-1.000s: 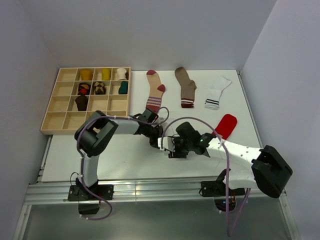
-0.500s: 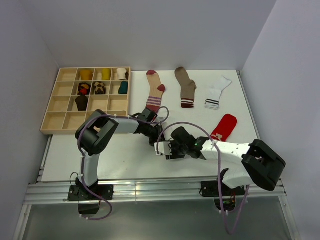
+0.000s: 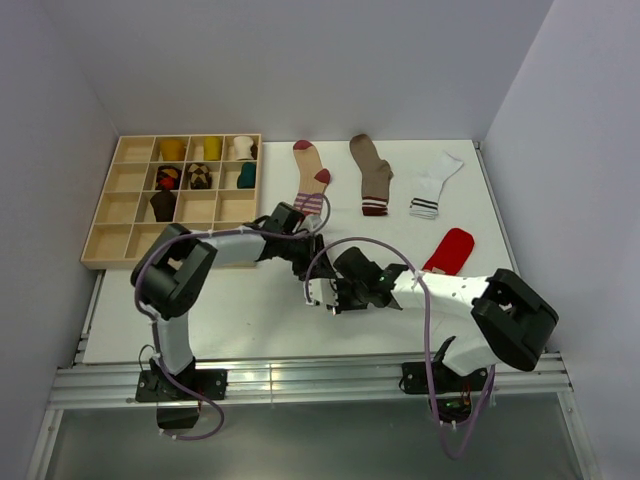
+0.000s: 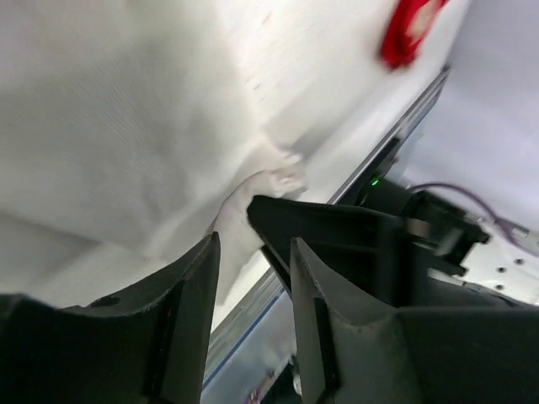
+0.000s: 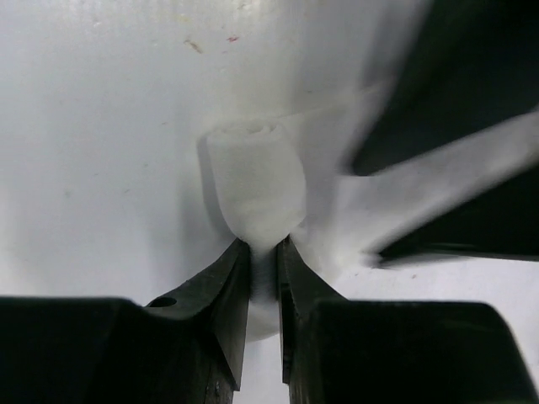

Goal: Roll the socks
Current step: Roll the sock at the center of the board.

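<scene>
Right gripper is clamped shut on the white sock, its two dark fingers pinching a bunched part of the loose fabric, with a short flap of it showing beyond them. Left gripper sits just beside it with its fingers parted and nothing clamped between them; loose white fabric spreads out ahead of them. From above, both arms meet near the middle of the desk, the left one reaching in from the left and the right one from the right. Along the far side lie a cream sock with red toe, heel and striped cuff, a brown sock and a white striped sock, each apart from the others. A red sock lies near the right arm. A wooden tray at the far left holds several rolled socks in its upper compartments.
</scene>
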